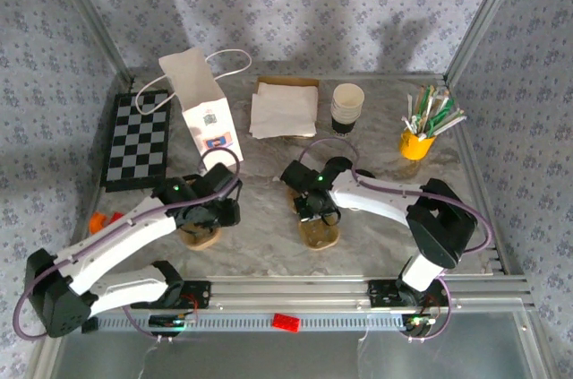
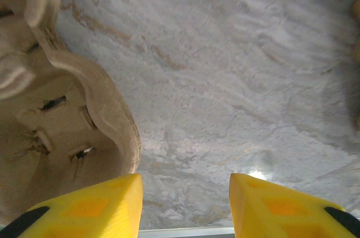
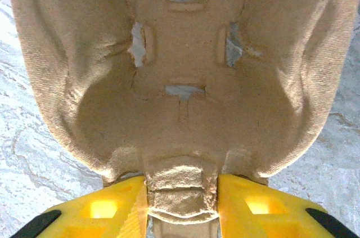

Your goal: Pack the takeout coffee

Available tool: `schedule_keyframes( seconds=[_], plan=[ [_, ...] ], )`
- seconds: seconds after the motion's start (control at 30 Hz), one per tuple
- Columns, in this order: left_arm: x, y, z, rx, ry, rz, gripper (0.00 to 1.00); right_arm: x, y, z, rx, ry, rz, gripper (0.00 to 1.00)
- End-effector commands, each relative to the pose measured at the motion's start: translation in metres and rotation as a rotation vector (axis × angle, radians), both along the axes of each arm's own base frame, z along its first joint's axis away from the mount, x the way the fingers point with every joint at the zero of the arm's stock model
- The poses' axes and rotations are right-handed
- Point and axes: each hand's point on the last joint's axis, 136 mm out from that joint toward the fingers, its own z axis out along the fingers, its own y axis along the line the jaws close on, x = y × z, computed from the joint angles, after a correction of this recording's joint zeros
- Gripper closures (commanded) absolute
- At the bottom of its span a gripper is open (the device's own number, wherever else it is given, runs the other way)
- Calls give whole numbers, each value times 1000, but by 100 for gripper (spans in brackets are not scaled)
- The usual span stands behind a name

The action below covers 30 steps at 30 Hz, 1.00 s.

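Two brown moulded-pulp pieces lie toward the near side of the marbled bench, well apart from each other. The right gripper is clamped on the right pulp carrier: its yellow fingers press on either side of the narrow bridge in the carrier's middle, and the hollow cup well spreads out beyond them. From above, that gripper sits over the same piece. The left gripper has its fingers apart with bare bench between them. The left pulp carrier lies just beside its left finger, and whether they touch cannot be told. From above, this gripper hangs over the piece. Farther back stand a white paper bag, a pile of napkins, a lidless cream cup and a yellow cup of sticks. A checkerboard lies at the left. Where the takeout coffee stands cannot be told.
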Motion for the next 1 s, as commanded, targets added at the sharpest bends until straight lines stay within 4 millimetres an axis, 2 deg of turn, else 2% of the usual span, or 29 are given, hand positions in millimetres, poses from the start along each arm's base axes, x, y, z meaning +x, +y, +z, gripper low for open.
schedule_keyframes(
  seconds=[0.0, 0.23, 0.37, 0.47, 0.6, 0.67, 0.7, 0.77, 0.83, 0.97],
  plan=[
    [0, 9, 18, -5, -28, -6, 56, 1, 1, 0, -30, -9, 11, 63],
    [8, 17, 50, -57, -111, 22, 55, 0, 4, 4, -29, -19, 20, 68],
    [15, 29, 74, -64, -169, 34, 55, 1, 7, 22, -1, -40, 25, 70],
    [27, 44, 104, -52, -248, 51, 54, 0, 4, 40, 19, -56, 24, 70],
    [49, 53, 150, -56, -342, 49, 53, 1, 2, 64, 59, -74, 31, 70],
    [64, 59, 173, -45, -400, 65, 53, -1, -2, 70, 67, -74, 32, 70],
    [73, 61, 184, -39, -432, 67, 52, 3, 3, 83, 98, -89, 33, 70],
    [88, 67, 203, -45, -466, 102, 52, 5, 2, 91, 108, -95, 34, 70],
    [106, 66, 223, -71, -510, 114, 51, 6, 3, 98, 117, -101, 40, 70],
    [141, 77, 241, -87, -523, 181, 49, 9, 4, 107, 139, -105, 46, 70]
  ],
)
